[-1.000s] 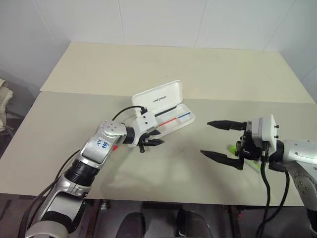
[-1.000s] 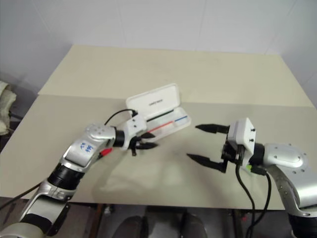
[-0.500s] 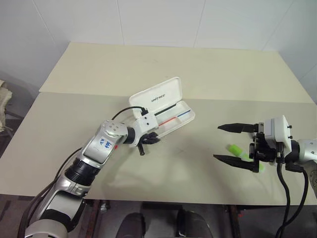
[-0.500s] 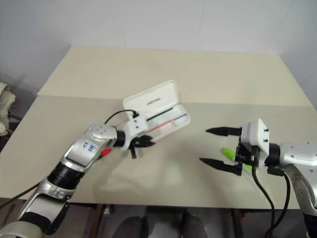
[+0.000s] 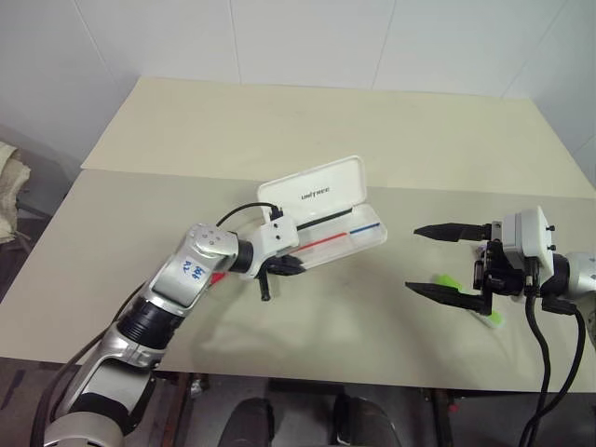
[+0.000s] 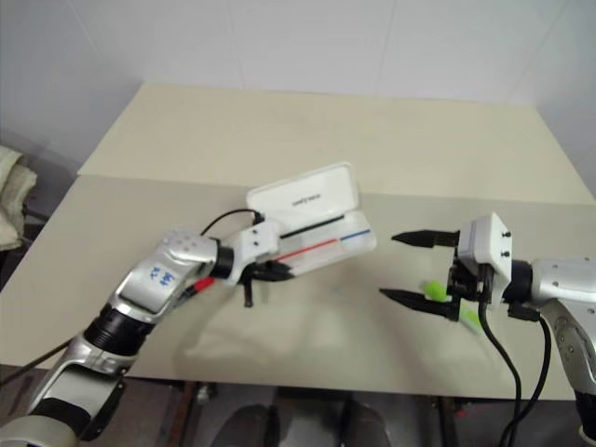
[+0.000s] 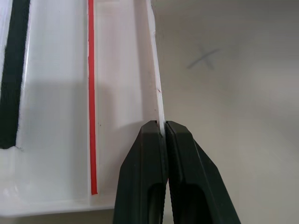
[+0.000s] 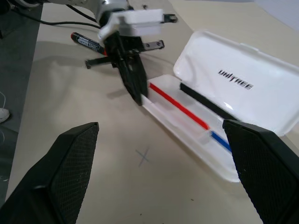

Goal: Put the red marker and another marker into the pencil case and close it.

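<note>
Left gripper (image 7: 164,128) pinched shut on the thin front wall of the pencil case (image 5: 328,191), seemingly to steady or reposition the tray while loading is prepared. Case open at frame centre in the left eye view, lid propped up behind with UNITREE lettering facing the camera, tray angled toward the right. Inside the tray: a thin red-and-blue line (image 5: 346,236) and a thin black stripe (image 8: 205,103) along the hinge side, so space toward the front wall looks free for both markers.

Right gripper (image 5: 445,261) spread wide at the right of the frame, one finger above and one below, hovering over the table (image 5: 317,121). Lime-green highlighter (image 5: 445,281) lying on the tabletop at lower right, just behind the lower finger, not between the pads; likely the next pick for that arm given its nearness.

Red marker (image 8: 87,41) resting on the table at upper left of the right wrist view, beyond the left arm; in the right eye view only its red cap (image 6: 203,284) peeks out below the forearm, left of centre. Neither marker in the case yet, lid still up.
</note>
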### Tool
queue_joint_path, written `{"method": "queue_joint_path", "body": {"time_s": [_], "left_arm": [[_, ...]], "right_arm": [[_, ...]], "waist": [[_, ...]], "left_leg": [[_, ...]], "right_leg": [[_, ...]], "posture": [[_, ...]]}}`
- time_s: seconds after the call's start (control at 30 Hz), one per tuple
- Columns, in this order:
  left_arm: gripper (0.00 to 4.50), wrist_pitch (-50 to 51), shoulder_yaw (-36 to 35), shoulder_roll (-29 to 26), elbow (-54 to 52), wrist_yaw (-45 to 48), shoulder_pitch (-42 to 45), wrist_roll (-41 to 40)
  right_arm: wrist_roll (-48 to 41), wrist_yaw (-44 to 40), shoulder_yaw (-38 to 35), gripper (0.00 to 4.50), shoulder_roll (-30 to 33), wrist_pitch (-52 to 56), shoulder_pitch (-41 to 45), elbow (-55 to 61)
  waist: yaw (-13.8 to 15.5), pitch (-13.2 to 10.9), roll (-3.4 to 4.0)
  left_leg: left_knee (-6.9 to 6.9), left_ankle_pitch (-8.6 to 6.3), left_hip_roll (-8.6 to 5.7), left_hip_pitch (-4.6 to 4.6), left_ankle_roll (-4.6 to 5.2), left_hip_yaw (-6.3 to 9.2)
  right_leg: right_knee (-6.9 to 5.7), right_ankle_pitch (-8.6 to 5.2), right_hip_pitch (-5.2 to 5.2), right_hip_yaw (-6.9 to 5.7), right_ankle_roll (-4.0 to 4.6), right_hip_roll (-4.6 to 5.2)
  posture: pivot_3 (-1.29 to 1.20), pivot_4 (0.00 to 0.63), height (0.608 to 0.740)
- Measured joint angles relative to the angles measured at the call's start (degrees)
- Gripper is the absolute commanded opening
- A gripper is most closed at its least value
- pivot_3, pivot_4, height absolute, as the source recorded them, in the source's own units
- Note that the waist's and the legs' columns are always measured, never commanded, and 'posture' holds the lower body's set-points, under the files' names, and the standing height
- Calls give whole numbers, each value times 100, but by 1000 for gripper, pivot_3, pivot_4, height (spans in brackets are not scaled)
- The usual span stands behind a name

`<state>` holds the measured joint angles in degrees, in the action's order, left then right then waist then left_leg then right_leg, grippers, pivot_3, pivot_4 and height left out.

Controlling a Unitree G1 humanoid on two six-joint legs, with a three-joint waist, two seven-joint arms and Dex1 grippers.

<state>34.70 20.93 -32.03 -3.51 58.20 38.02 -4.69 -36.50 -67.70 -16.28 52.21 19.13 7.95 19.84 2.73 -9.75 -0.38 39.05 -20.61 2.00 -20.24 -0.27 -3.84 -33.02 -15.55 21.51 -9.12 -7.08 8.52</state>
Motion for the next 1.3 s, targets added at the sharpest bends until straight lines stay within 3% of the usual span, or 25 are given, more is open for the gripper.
{"method": "queue_joint_path", "body": {"time_s": [0.3,0.8,0.97,1.23,1.3], "left_arm": [[34,-1374,207,-417,215,1207,4,9],[34,-1815,509,20,461,1267,123,493],[1479,-1646,518,198,539,1180,154,575],[4226,-1149,489,235,351,1263,153,391],[4226,-1083,484,201,307,1277,152,347]], "right_arm": [[-4,96,0,4500,-1,70,-8,20],[-161,369,-211,4500,-1,282,-255,456],[-187,441,-211,4500,-1,341,-260,485],[-193,472,-210,4500,-4,341,-230,483],[-193,472,-203,4500,-10,340,-193,477]], "waist": [[18,0,0],[56,0,0],[37,0,0],[26,0,0],[26,0,0]], "left_leg": [[3,0,0,-2,0,-3],[8,1,-3,-4,5,-1],[9,3,-2,-3,8,0],[8,3,-3,-3,8,0],[8,3,-2,-3,8,0]], "right_leg": [[1,0,0,0,0,0],[-2,1,-3,1,-1,1],[-6,2,-3,2,-2,1],[-5,2,-2,2,-2,2],[-5,2,-2,2,-2,1]], "posture": [[0,150,740],[0,150,740],[0,150,740],[0,150,740],[0,150,740]]}}
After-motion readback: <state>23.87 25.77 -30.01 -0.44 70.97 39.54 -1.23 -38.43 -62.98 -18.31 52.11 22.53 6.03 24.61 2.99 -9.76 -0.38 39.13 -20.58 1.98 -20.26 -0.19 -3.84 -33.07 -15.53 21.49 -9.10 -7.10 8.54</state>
